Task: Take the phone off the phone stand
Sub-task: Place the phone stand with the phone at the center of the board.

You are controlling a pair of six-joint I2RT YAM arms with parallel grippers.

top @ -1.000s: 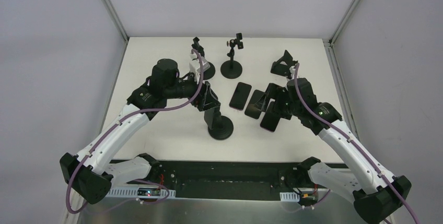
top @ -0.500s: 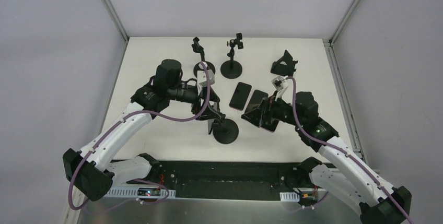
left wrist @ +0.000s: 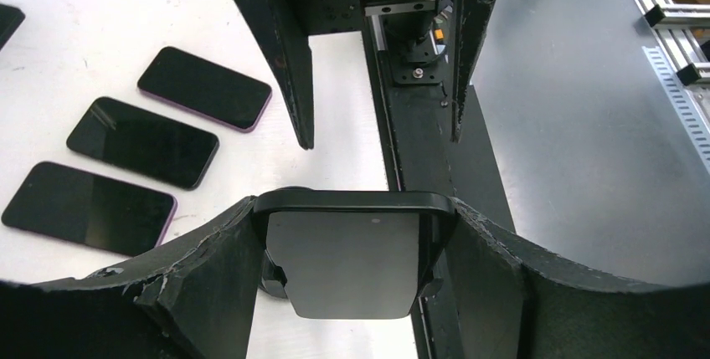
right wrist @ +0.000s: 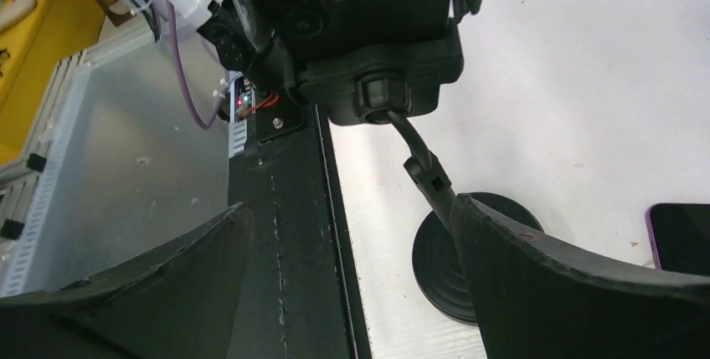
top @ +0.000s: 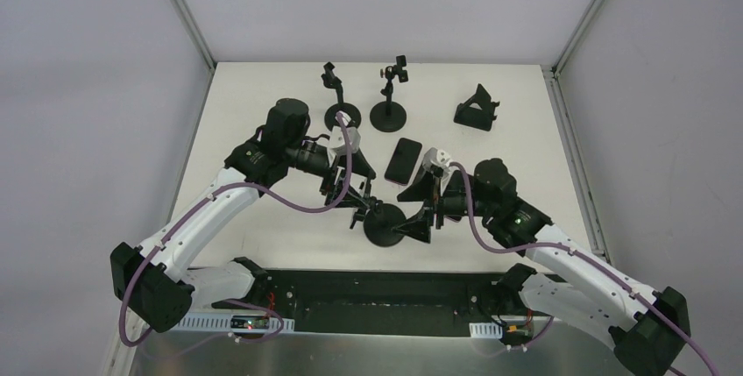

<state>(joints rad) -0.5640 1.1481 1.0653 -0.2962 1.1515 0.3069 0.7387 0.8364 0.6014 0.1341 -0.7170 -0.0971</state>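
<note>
L fingers [left wrist: 209, 275] clamped on phone [left wrist: 347, 258] edges; phone sits in stand [top: 383, 223] clamp, near-centre. R fingers [right wrist: 544, 292] spread open short of stand stem. 3 spare phones [left wrist: 142, 141] flat on bench [top: 534, 148].

Phone [left wrist: 347, 263] screen glossy and smooth, rim matt black plastic, left gripper [left wrist: 352, 208] fingers [left wrist: 201, 284] matt black, rough, chipped at edges, 3 phones on table [left wrist: 142, 141] glossy glass, table [left wrist: 75, 24] matt white, stand [right wrist: 435, 267] matt black, near plate [left wrist: 586, 125] dull brushed metal.
</note>
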